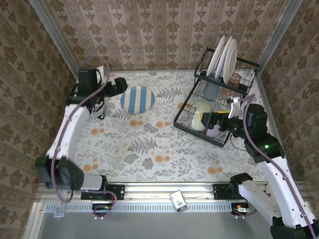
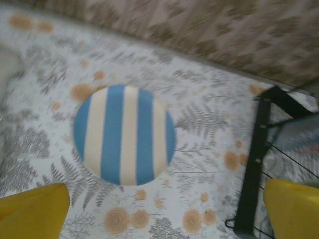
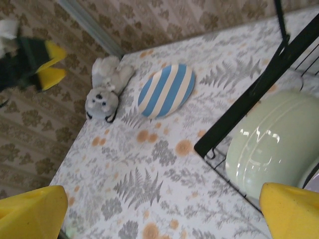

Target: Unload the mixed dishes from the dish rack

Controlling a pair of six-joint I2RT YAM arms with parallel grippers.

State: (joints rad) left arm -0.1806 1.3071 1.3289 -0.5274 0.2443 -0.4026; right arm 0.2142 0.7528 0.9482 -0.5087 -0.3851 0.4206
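Floral-cloth table [image 1: 149, 149], damask-papered walls. The dish rack [image 1: 215, 102] sits far right, long axis near-to-far, with three white plates [image 1: 223, 59] on edge up top and a pale green bowl [image 1: 201, 116] on edge below. A striped plate [image 1: 137, 99] lies flat to the rack's left. The right wrist view adds a grey plush toy [image 3: 103, 97] beside that plate, a spot the left arm covers overhead. Left gripper [image 2: 164, 214] over the striped plate and right gripper [image 3: 164, 214] near the bowl: both spread wide, empty.

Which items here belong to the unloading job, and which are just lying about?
Job: black wire dish rack; upright white plates; pale green bowl; translucent pink cup; blue-striped round plate on the table, probably already unloaded.
Lying about: grey plush toy.
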